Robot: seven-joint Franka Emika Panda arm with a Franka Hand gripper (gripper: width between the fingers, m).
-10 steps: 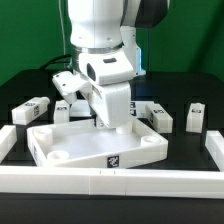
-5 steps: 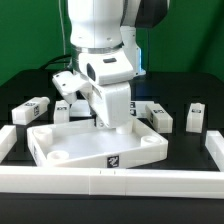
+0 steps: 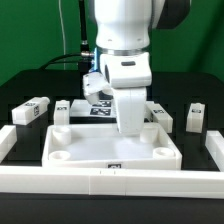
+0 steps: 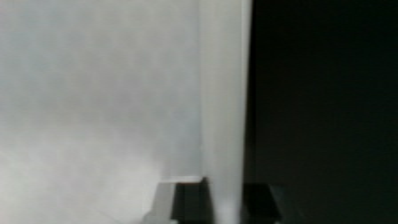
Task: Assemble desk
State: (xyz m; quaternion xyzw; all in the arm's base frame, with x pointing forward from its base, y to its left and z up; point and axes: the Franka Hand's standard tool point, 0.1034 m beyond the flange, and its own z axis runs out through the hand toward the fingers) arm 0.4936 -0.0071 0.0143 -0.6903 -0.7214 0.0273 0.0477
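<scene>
Gripping check: the tool (image 4: 222, 204) straddles the back wall of the tabletop (image 3: 100, 150). In the wrist view the white wall runs between the two dark fingers (image 4: 187, 203), so it reads as clenched on that wall. The view is blurred, so contact isn't crisp.

The tabletop lies rim-up at the middle of the desk's near edge. Its front wall is square to the white rail (image 3: 110, 181) that runs along that edge and sits just beside it. There is one tag on the front wall, and round sockets show in the near corners.

The arm (image 3: 125, 55) comes down over the tabletop's back edge and hides part of it in the exterior view.

Legs, all loose on the desk:
- one (image 3: 33, 110) lies near the edge on the exterior view's left
- one (image 3: 62, 112) lies just behind the tabletop's back corner on that side
- one (image 3: 160, 117) lies by the opposite back corner
- one (image 3: 195, 117) lies towards the edge on the exterior view's right

The marker board (image 3: 99, 109) lies behind the arm, partly hidden.
</scene>
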